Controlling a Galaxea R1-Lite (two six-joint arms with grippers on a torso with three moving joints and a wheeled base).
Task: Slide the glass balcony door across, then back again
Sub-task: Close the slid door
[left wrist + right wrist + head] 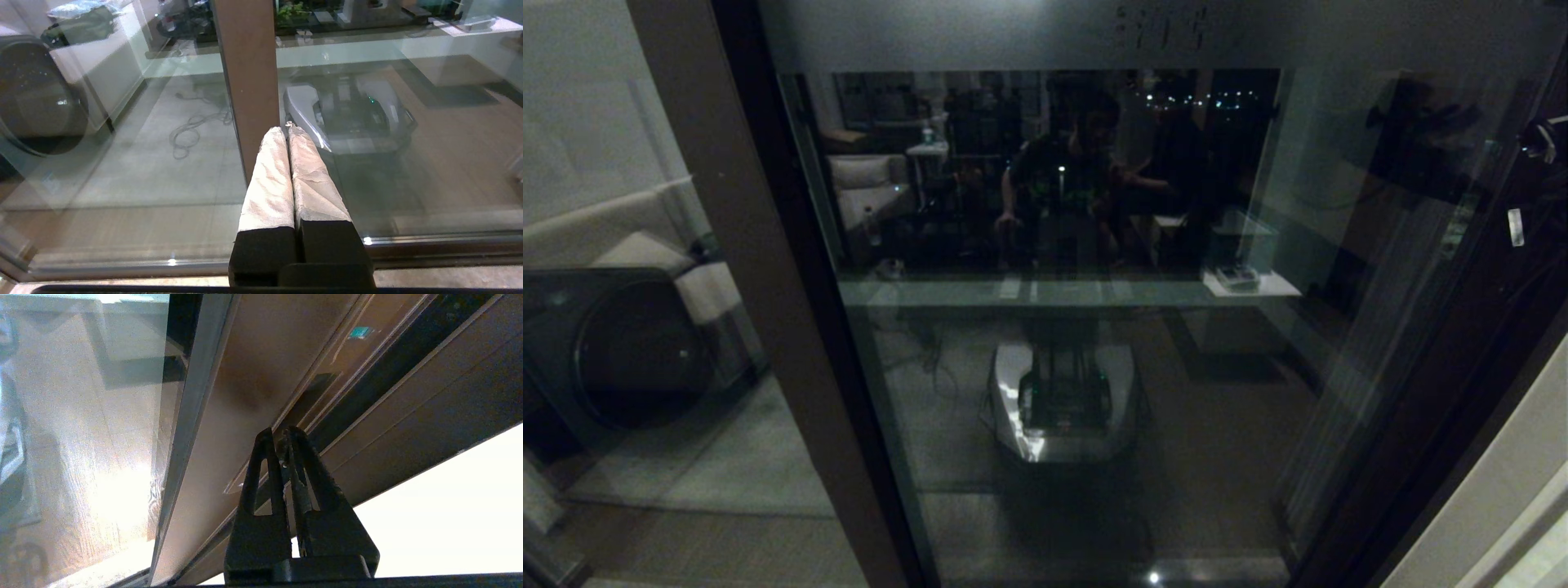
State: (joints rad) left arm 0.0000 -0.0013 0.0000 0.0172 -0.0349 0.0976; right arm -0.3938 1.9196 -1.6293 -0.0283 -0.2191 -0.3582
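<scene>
the glass balcony door (1078, 343) fills most of the head view, dark brown frame, frosted strip along the top with faint characters (1160, 28), glass showing a reflection of the room and the robot's own base (1062, 400). its left stile (760, 269) runs down slanted from top left, its right stile (1445, 367) is dark at the right edge, next to a pale wall (1503, 490). behind the glass at left, a round-fronted washing machine (629, 351). right pincer (284, 435) up against the door's right stile (261, 375) in the right wrist view, black fingers (261, 477) clenched together with nothing between them, tips right at the slim recessed handle (318, 381) strip on the stile; cannot tell if they touch it. in the head view the right arm is only a dark shape at the right edge (1543, 163). left pincer (288, 128) parked low in front of the door, white-wrapped fingers (269, 175) pressed shut, grasping nothing, pointing toward the brown left stile (249, 81) and the bottom track (429, 245); loose cable (192, 130) on the balcony floor beyond the glass
</scene>
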